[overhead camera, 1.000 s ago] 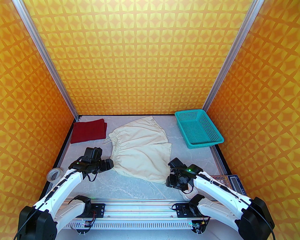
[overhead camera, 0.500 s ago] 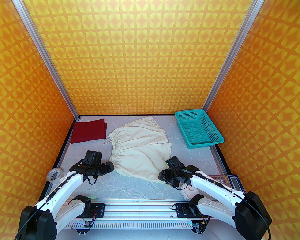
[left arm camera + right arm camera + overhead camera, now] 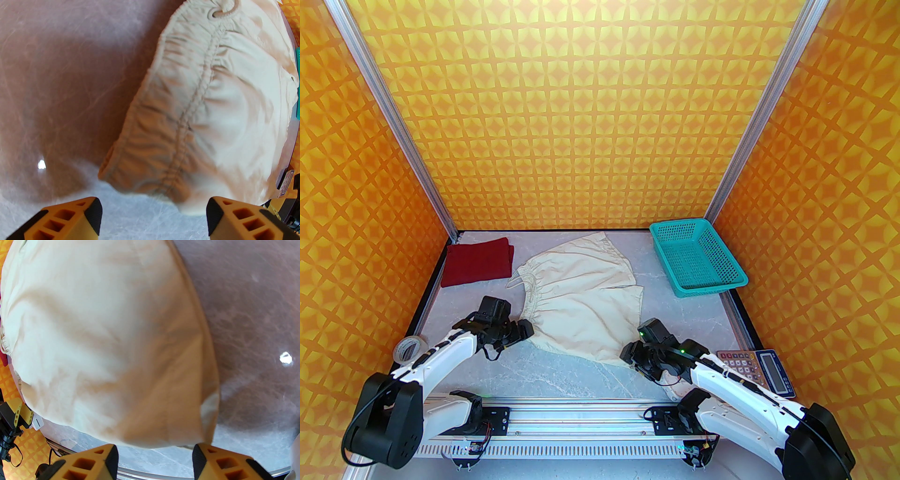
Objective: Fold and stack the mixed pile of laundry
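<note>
Cream shorts [image 3: 586, 300] lie spread flat mid-table, waistband to the left, legs to the right. A folded maroon shirt [image 3: 477, 261] rests at the back left. My left gripper [image 3: 528, 331] is open at the near end of the gathered waistband [image 3: 164, 131], its orange fingers [image 3: 70, 220] straddling the corner of the cloth [image 3: 150, 182]. At the near right corner of the shorts [image 3: 112, 352], my right gripper [image 3: 628, 355] also stands open, the hem corner [image 3: 208, 413] lying just ahead of its fingers [image 3: 93, 462].
A teal mesh basket [image 3: 696, 262] stands at the back right. A roll of tape [image 3: 408, 349] lies at the left edge, a calculator [image 3: 752, 372] at the right edge. The orange enclosure walls close in on three sides.
The left gripper has moved right and slightly forward to the waistband corner. The right gripper has barely moved, staying at the shorts' near right corner.
</note>
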You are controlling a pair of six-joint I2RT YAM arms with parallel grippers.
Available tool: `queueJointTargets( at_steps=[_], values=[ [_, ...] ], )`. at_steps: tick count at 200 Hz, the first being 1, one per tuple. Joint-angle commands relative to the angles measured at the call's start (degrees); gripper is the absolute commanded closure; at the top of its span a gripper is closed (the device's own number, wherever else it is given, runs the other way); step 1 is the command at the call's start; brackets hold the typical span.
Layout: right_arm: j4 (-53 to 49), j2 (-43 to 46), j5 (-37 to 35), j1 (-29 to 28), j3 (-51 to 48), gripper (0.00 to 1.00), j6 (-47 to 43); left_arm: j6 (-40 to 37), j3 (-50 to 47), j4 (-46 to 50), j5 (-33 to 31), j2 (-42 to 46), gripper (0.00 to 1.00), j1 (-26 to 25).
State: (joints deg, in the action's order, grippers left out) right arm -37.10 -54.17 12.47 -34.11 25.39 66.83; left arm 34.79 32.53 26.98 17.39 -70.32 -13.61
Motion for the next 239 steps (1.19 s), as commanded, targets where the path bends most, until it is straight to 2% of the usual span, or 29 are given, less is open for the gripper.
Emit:
queueJointTargets(
  at_steps=[1, 38, 57, 86, 130, 172, 239],
  values=[
    [1.9, 1.0, 0.0, -0.2, -1.8, 0.43, 2.9, 0.1, 1.5, -1.9, -1.0, -1.2, 0.29, -0.7],
    [7.1, -0.4, -2.1, 0.2, -4.2, 0.46, 4.6, -0.4, 2.5, -2.3, -2.5, -5.1, 0.42, -2.9],
    [10.0, -2.3, -2.2, 0.8, -4.3, 0.55, 3.8, -0.4, 2.7, -2.1, -3.1, -5.2, 0.50, -3.7],
    [8.7, -3.5, -4.1, 1.3, -1.6, 0.69, 0.4, -1.7, 3.9, 0.8, -5.3, -3.1, 0.74, -4.2],
    [5.8, -3.6, -7.4, 3.0, 1.6, 0.87, -3.3, -2.4, 5.1, 3.6, -6.2, 0.2, 1.00, -4.3],
    [-1.1, -2.2, -11.1, 3.2, 6.8, 1.00, -7.6, -4.3, 7.8, 8.6, -6.9, 3.6, 1.00, -5.2],
    [-11.8, -2.0, -17.4, 3.2, 19.2, 1.00, -16.3, -6.4, 15.5, 16.2, -10.6, 6.4, 1.00, -7.5]
  ],
)
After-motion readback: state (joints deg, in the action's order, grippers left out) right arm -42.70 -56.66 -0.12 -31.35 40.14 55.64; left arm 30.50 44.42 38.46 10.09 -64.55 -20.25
